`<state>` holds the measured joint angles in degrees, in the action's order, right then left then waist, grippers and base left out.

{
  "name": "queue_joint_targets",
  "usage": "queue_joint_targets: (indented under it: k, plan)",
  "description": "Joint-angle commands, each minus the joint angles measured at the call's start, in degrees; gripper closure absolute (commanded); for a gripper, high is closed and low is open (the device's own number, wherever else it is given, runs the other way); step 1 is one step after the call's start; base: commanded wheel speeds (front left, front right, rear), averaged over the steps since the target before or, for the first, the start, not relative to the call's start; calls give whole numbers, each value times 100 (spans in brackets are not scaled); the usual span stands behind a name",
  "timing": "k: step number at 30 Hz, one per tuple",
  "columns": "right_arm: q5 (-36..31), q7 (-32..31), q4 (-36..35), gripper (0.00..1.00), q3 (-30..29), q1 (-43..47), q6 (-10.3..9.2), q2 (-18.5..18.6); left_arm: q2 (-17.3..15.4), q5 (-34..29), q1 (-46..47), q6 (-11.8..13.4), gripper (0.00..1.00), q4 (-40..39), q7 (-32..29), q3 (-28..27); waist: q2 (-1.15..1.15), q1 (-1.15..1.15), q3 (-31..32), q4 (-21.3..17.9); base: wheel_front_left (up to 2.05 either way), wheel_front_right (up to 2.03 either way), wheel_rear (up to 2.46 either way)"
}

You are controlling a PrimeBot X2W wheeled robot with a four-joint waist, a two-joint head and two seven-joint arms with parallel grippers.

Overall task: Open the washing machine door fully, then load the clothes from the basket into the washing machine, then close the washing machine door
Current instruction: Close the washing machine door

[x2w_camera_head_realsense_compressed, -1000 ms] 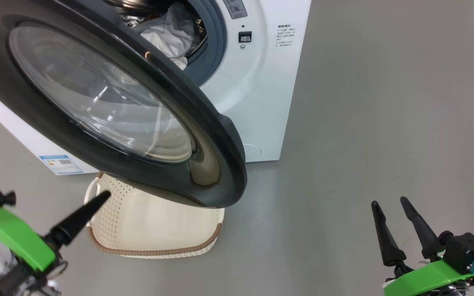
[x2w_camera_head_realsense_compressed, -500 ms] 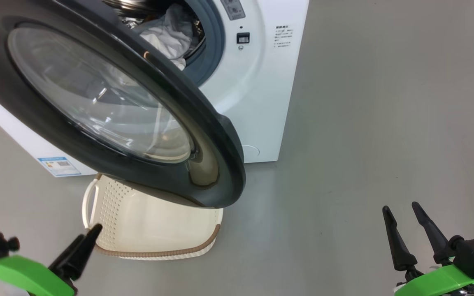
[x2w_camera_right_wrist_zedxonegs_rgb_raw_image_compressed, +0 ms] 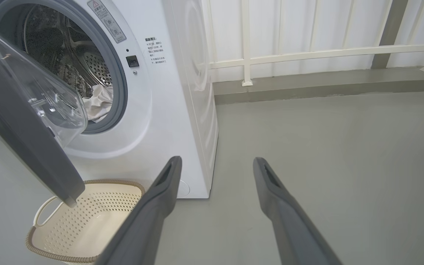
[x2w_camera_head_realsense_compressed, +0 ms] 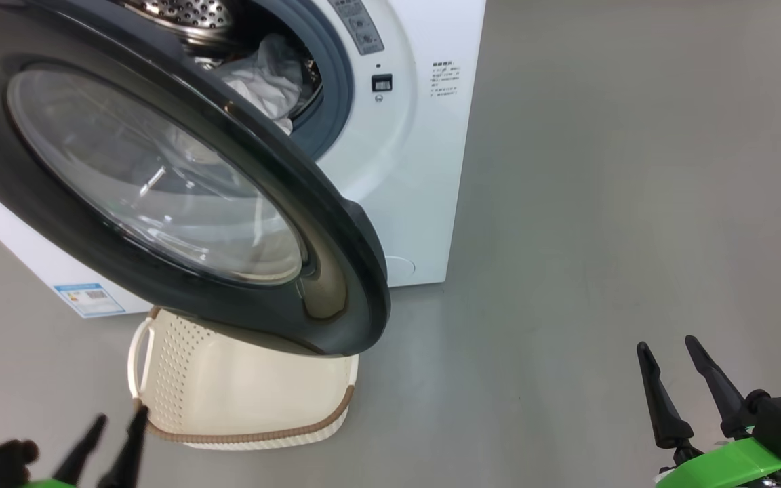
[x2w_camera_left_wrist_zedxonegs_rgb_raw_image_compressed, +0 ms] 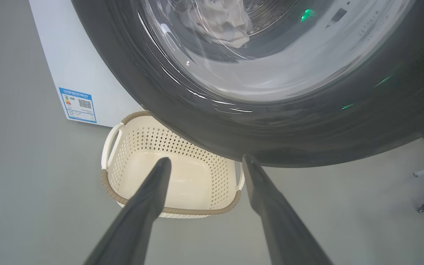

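One item governed this stage, in our judgement: the washing machine door [x2w_camera_head_realsense_compressed: 160, 183]. We found it swung partway out from the washing machine [x2w_camera_head_realsense_compressed: 417, 169], apparently hinged on the robot's left, its free edge hanging above the basket [x2w_camera_head_realsense_compressed: 180, 369]. The clothes [x2w_camera_head_realsense_compressed: 262, 81] lay as pale cloth inside the steel drum [x2w_camera_head_realsense_compressed: 187, 13], behind the grey gasket [x2w_camera_head_realsense_compressed: 333, 81]. The basket showed a bare bottom in the left wrist view. We therefore judged loading complete and closing not yet done.

Both grippers stood released, fingers spread, grasping nothing. The left gripper [x2w_camera_head_realsense_compressed: 119, 415] sat low by the basket's near rim. Its wrist view looked at the door's outer face, the black rim just beyond its fingertips. The right gripper [x2w_camera_head_realsense_compressed: 667, 344] hung over bare floor [x2w_camera_head_realsense_compressed: 601, 203], well apart to the right of the door's free edge.

The door's face ran obliquely from far left to near right, outer side toward the robot. We judged the left arm the nearer. A push on the rim near the free edge, away from the robot, should carry it shut. Risk noted: cloth lying close to the gasket might catch.
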<state>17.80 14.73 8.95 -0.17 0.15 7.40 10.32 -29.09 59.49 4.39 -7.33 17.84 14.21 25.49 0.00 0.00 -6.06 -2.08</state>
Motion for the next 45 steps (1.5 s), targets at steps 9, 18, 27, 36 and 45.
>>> queue_joint_targets:
  k: [9, 18, 27, 36, 45]
  plan:
    - [46, 27, -162, 0, 53, 39, 9, 111, 555, -2017, -78, -15, 0, -543, 77, -1768, 0, 0, 99, -45, 0, 0, 0]
    - [44, 27, -173, 0, 58, 3, 9, 91, 1186, -3084, -469, -15, 0, -986, 78, -2393, 0, 0, 56, -115, 0, 0, 0]
    - [20, 27, -143, 0, 35, 18, 9, 11, 1493, -3359, -626, -15, 0, -759, 78, -2535, 0, 0, 8, -116, 0, 0, 0]
    - [19, 27, -139, 0, 4, 25, 9, -5, 1569, -3416, -610, -15, 0, -773, 78, -2580, 0, 0, 0, -77, 0, 0, 0]
    - [12, 27, -151, 0, 9, -17, 9, -32, 1548, -3424, -563, -15, 0, -847, 79, -2549, 0, 0, -30, -67, 0, 0, 0]
